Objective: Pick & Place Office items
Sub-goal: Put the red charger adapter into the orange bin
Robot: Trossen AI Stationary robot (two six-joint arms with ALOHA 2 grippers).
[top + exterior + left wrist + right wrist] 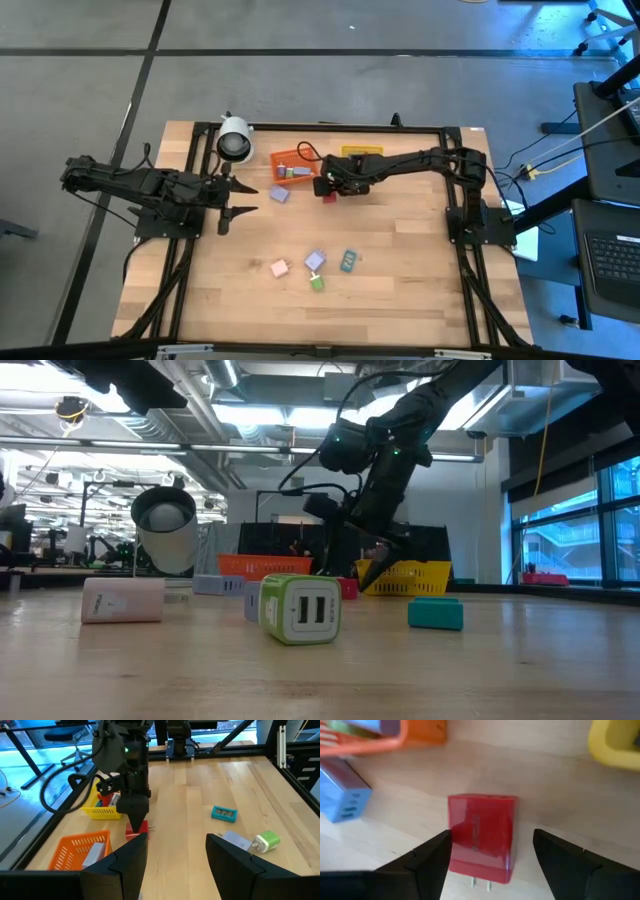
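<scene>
Red block (pixel 481 837) lies between the open right end effector (pixel 492 851) fingers

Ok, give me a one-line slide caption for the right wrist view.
Right claw open around a red charger block lying on the wooden table, between the orange bin and yellow bin.

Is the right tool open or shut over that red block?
Open. In the right wrist view, the right tool has its two fingers spread on either side of the red block, which lies flat on the table.
</scene>
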